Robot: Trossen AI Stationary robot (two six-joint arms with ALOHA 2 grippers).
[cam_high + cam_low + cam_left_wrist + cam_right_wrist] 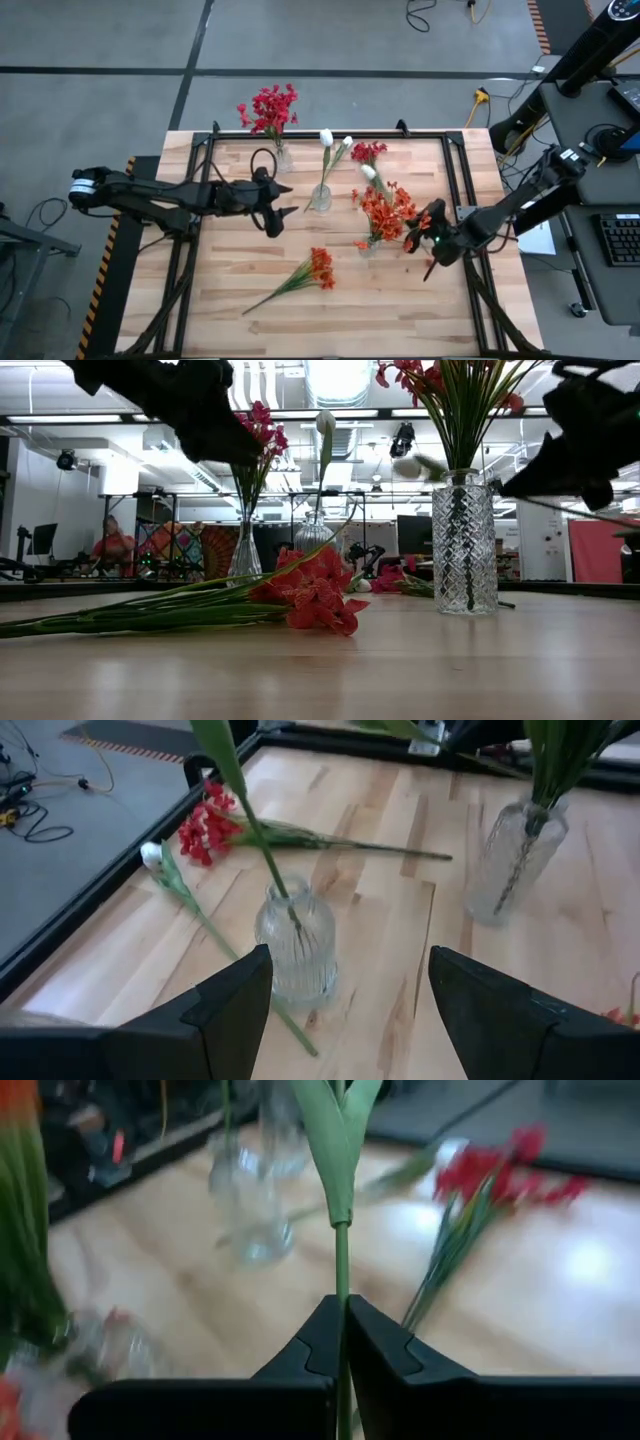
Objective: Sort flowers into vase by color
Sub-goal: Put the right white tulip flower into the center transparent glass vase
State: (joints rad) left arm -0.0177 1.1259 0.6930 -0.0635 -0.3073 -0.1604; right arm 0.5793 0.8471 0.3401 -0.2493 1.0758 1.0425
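Bright overhead light, blurred right-wrist view

ribbed clear glass vase (296,945), wood table (400,300)

The near half of the table (400,320) is mostly bare wood, and only one orange-red stem (300,278) is laid across it, left of the middle. A gripper could be passed on both sides of it.

The far half is crowded. Three glass vases are stood there: one with crimson flowers (283,158) near the far edge, one with a white bud (321,198) in the middle, one with orange flowers (368,243) to its right. Between the last two vases a narrow gap is left, partly blocked by a loose crimson stem (368,153) and a white bud (368,172) lying flat.

The left gripper (283,212) is held just left of the middle vase, jaws apart. The right gripper (432,250) is placed just beside the orange bunch, clamped on a stem (342,1270).
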